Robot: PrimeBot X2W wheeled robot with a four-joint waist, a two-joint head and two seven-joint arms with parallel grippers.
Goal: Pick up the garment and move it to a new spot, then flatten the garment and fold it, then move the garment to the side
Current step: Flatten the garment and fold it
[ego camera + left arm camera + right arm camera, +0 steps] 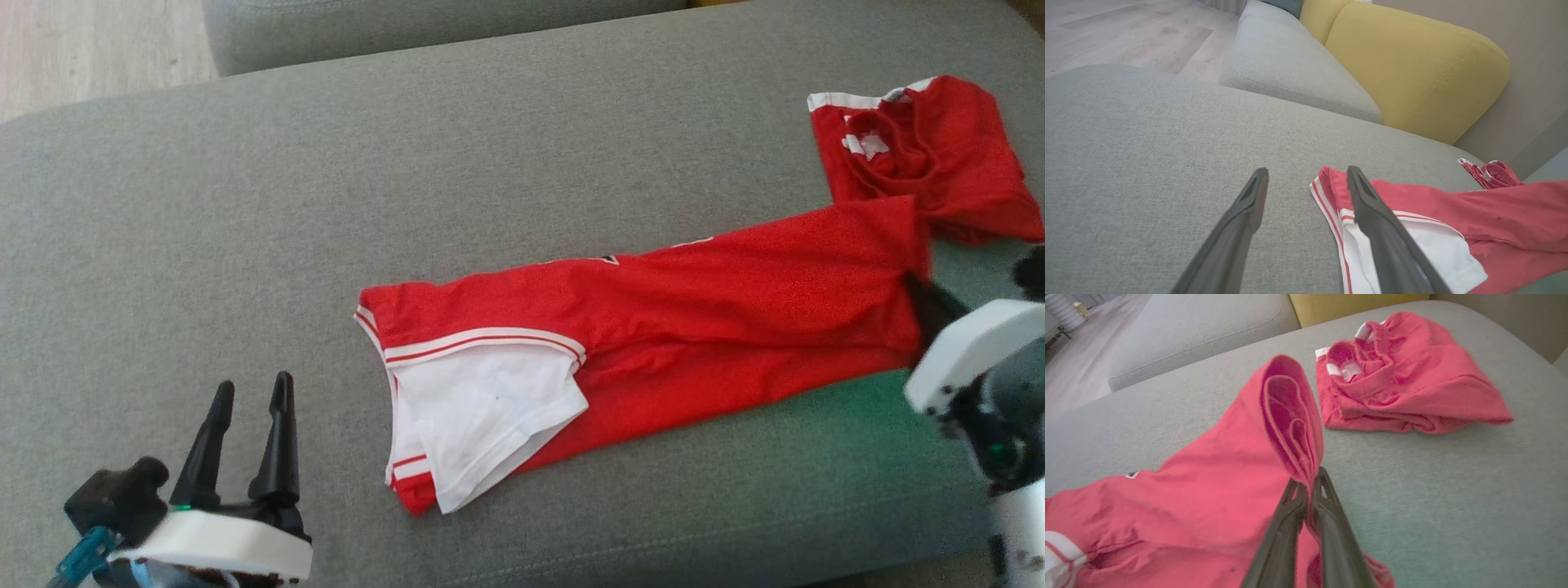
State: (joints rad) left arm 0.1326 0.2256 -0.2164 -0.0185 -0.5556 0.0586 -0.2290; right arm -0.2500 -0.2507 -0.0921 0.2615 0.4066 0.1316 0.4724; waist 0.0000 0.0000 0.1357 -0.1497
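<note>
A red garment with a white sleeve and white-striped trim lies stretched across the grey sofa cushion. It is bunched lengthwise. My right gripper is shut on the garment's right end. In the right wrist view that gripper pinches a folded edge of the garment, which stands lifted off the cushion. My left gripper stands open at the lower left, just short of the sleeve end. In the left wrist view its open fingers point at the garment's striped edge without touching it.
A second crumpled red bundle with white trim lies at the far right, close to the held end. Behind are another grey cushion and a yellow back cushion. Wooden floor shows at the far left.
</note>
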